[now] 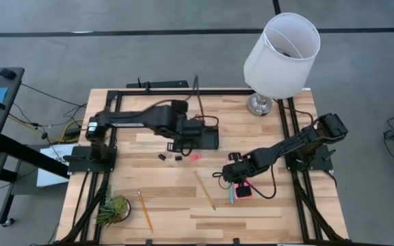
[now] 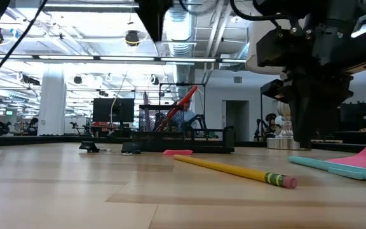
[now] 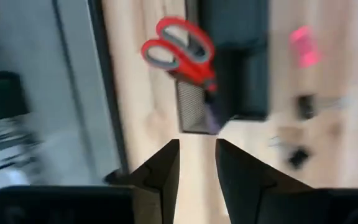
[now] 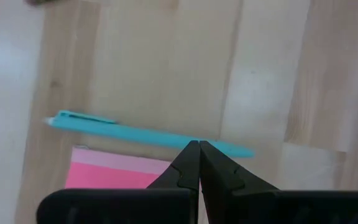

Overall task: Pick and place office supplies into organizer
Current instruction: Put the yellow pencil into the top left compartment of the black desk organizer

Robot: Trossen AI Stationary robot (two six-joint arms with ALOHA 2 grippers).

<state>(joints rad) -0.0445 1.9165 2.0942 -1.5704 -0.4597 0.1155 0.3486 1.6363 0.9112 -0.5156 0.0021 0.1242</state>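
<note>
Both my arms are black throughout, built of boxy joint housings linked by slimmer tube segments. Left arm [image 1: 142,117] is bulkier at its forward end, with a square block housing. Right arm [image 1: 286,145] looks slimmer, with a black cable looping off beside its wrist. My left tool [image 3: 196,163] carries two matte black fingers, wedge-shaped, tapering to narrow tips from a wide flat base. My right tool [image 4: 198,167] has the same dark fingers, with small stepped notches along their inner edges.
</note>
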